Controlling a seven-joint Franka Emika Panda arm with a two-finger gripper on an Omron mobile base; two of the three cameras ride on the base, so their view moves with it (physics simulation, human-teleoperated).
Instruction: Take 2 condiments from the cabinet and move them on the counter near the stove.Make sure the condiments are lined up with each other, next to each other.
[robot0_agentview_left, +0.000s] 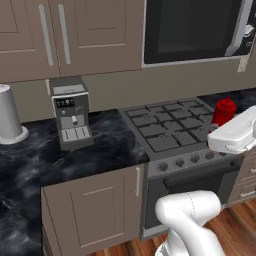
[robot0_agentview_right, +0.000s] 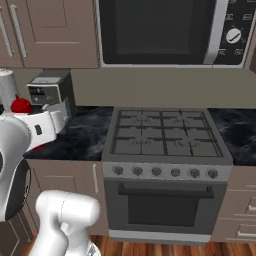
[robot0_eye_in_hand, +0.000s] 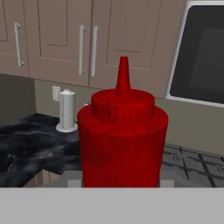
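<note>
I see the brown wall cabinets (robot0_agentview_left: 65, 35) with long pale-grey bar handles running above everything, doors closed. Beside them hangs a black-fronted microwave (robot0_agentview_right: 165, 32) with a silver handle. Below sits the dark grey gas stove (robot0_agentview_right: 167, 135) with black square grates and a row of round grey knobs. The glossy black white-veined stone desk (robot0_agentview_left: 107, 142) flanks it on both sides. On the desk, left of the stove, stands a grey boxy coffee machine (robot0_agentview_left: 72, 112); farther left, a pale cylinder on a round base (robot0_agentview_left: 9, 117), which also shows as a small white roll against the back wall in the hand view.

The red squeeze bottle (robot0_eye_in_hand: 122, 140) with rounded shoulder and narrow pointed cap stands upright, close up in my hand view. In the left base view its red top shows at the stove's right edge, just beyond the white forearm. My pincer (robot0_eye_in_hand: 118, 183) is pressed in on the bottle's sides, pinching it; the grey fingertips show at either side of its lower body.
</note>
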